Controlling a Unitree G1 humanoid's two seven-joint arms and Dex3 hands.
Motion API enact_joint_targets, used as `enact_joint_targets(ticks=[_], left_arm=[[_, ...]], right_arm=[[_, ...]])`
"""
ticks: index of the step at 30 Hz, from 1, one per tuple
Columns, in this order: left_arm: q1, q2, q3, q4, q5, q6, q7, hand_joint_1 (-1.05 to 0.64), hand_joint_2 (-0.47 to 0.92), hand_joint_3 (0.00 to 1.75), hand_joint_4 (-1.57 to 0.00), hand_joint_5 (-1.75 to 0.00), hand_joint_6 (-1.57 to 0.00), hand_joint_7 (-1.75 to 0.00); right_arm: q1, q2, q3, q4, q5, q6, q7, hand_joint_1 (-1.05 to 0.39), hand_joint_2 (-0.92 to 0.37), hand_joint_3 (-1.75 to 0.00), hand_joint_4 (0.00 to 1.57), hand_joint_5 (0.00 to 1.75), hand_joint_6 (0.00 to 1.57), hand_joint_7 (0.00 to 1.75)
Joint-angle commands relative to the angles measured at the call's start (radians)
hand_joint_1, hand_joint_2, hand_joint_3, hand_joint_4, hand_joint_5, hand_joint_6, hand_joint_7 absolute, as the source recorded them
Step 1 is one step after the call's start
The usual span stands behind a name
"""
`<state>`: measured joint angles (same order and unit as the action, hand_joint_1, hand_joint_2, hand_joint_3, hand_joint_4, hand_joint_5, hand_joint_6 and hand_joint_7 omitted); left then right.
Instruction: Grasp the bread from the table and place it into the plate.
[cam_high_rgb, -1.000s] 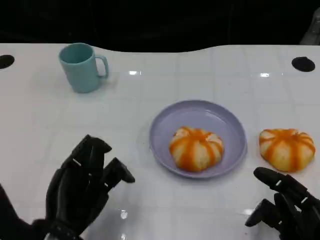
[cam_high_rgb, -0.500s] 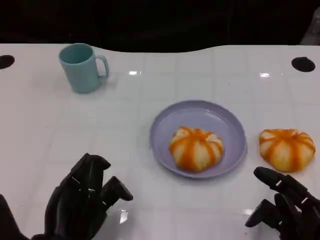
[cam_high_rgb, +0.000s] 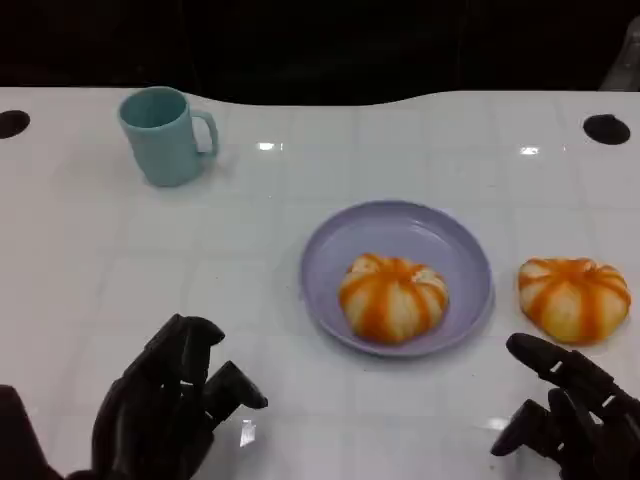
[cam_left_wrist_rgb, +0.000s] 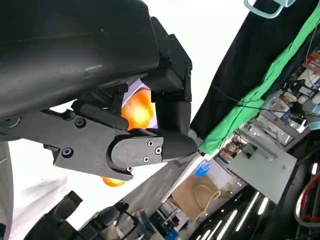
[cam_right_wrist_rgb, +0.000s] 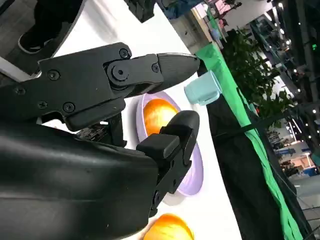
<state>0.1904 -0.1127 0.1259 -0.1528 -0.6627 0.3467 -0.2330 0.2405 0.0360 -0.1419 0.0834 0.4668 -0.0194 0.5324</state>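
On the white table (cam_high_rgb: 300, 180), head view: lavender plate (cam_high_rgb: 420, 225) at centre holding one orange-striped bread (cam_high_rgb: 392, 296); second bread (cam_high_rgb: 573, 297) on the table just right of the plate, apart from it. Teal mug (cam_high_rgb: 163, 134), far left. Left hand (cam_high_rgb: 170, 400), near left, fingers loosely curled, holding nothing. Right hand (cam_high_rgb: 565, 410), near right, fingers spread, empty, just short of the second bread.

Left wrist view: fingers (cam_left_wrist_rgb: 150, 145) nearly closed, empty.

Right wrist view: fingers (cam_right_wrist_rgb: 170, 65) wide, empty; plate (cam_right_wrist_rgb: 192, 175), mug (cam_right_wrist_rgb: 204, 89) beyond.
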Motion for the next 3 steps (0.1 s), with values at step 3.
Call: enact_joint_targets(ticks=[3], left_arm=[[0.005,0.010,0.002,0.009,0.022,-0.033,-0.028,-0.52,0.92,0.41,-0.73,-1.75,-0.56,-1.62]], right_arm=[[0.003,-0.023,0.000,-0.005,-0.040,-0.023,-0.026,-0.81,-0.92,-0.22,0.70,1.43,1.05,0.36]])
